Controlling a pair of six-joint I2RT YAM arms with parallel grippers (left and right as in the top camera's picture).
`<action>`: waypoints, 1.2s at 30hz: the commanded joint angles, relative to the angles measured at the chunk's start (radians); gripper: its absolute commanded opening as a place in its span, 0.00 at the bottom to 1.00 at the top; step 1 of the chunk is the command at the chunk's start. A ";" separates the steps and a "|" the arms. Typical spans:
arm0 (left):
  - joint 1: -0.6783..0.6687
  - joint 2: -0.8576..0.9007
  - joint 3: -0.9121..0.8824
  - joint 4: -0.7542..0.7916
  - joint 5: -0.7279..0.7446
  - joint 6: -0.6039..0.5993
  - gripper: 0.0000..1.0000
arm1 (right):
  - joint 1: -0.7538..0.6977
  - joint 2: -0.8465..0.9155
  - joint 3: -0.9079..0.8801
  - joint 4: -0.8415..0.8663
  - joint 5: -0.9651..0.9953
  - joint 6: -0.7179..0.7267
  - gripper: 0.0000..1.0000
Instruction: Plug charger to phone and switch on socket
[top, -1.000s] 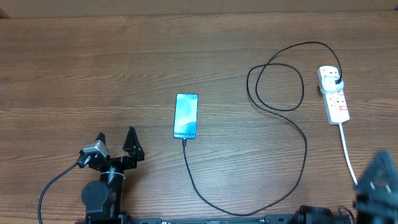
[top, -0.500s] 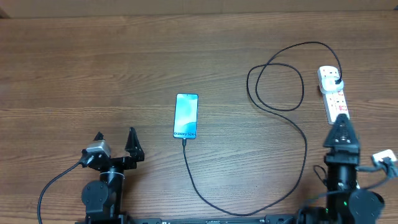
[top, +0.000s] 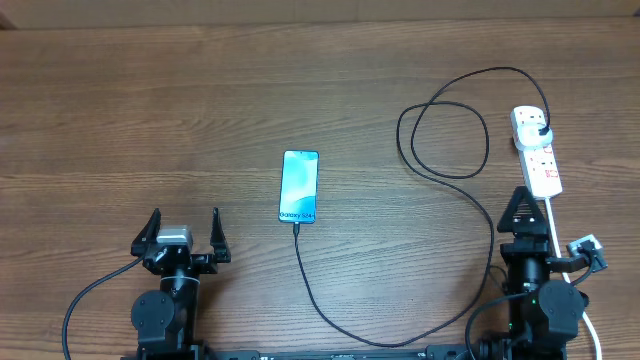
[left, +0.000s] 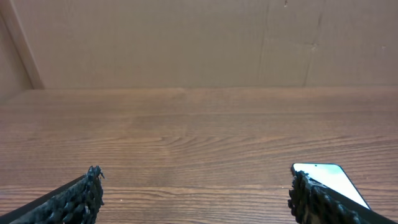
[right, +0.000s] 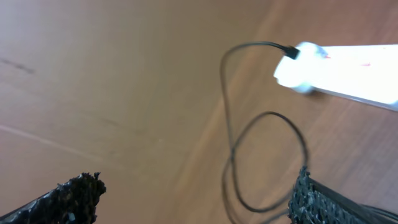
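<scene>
The phone lies face up mid-table with its teal screen lit; its corner shows in the left wrist view. The thin black charger cable meets the phone's near edge, curves along the front, loops, and ends in a black plug seated in a white charger at the far end of the white power strip. The strip shows blurred in the right wrist view, with the cable. My left gripper is open and empty, front left of the phone. My right gripper is open and empty, just in front of the strip.
The strip's thick white lead runs toward the front edge beside my right arm. A cardboard wall stands along the table's far side.
My right arm has swung in from the front right corner and now sits in front of the strip. My left gripper has turned to face straight ahead. Phone and cable have not moved.
</scene>
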 joint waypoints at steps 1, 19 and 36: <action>0.005 -0.009 -0.004 -0.002 0.003 0.027 1.00 | 0.005 -0.005 -0.016 -0.048 0.104 -0.019 1.00; 0.005 -0.009 -0.004 -0.002 0.003 0.027 0.99 | 0.005 -0.005 -0.014 -0.262 0.130 -0.019 1.00; 0.005 -0.009 -0.004 -0.002 0.003 0.027 1.00 | 0.005 -0.005 -0.015 0.084 0.022 -0.354 1.00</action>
